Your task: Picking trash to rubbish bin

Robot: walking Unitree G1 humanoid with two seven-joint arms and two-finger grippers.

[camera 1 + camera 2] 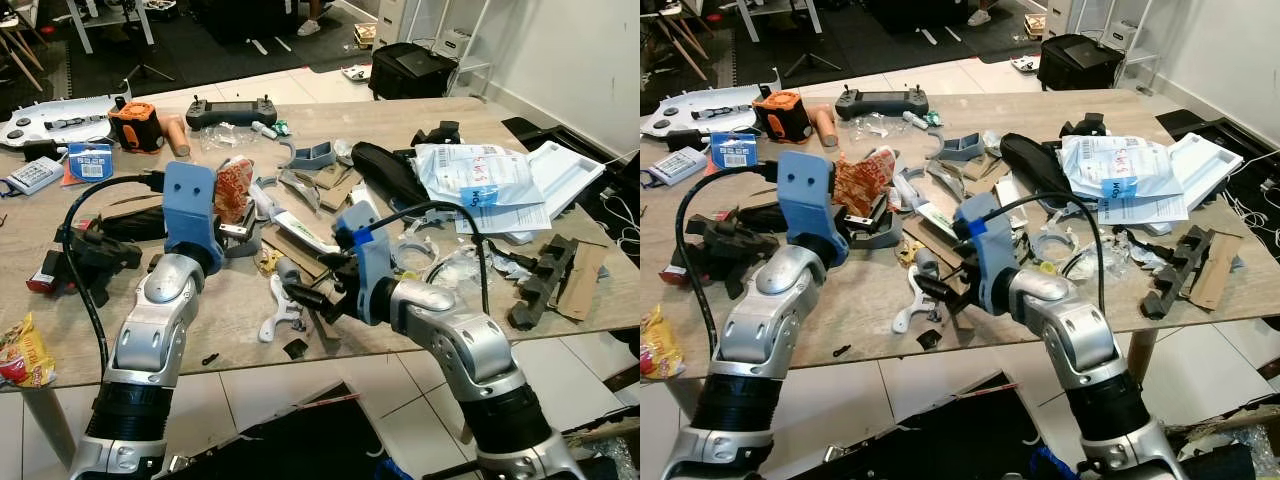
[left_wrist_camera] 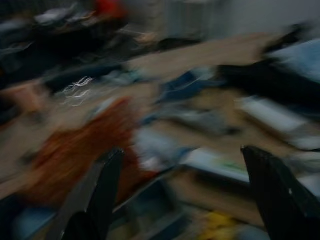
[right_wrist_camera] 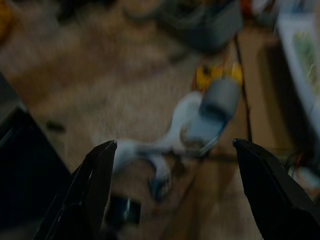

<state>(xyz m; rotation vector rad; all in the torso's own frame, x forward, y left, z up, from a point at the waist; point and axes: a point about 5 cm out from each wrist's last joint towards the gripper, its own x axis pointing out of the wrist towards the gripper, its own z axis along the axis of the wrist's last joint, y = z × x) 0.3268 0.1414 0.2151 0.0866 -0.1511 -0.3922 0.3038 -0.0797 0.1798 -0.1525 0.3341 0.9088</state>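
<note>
Trash, loose, spread across the wooden table; you have many candidates, so pick one.

Nearest the front edge: small black scraps; a white plastic bracket with a grey cylinder at its far end, lying flat just ahead of the right gripper; that gripper's fingers stand wide apart, holding nothing, with the bracket between their lines in the wrist view.

Middle: the left gripper, fingers likewise spread and empty, pointed at a crumpled orange-red wrapper; its wrist view is badly blurred, so let the arm settle before you commit.

Advice for this step: take the bracket by its narrow waist, low to the table, one piece per grasp; keep clear of the cardboard strips beside it.

Far: a printed plastic mailer, a black controller, an orange case.

Edge, left: a yellow snack packet.
</note>
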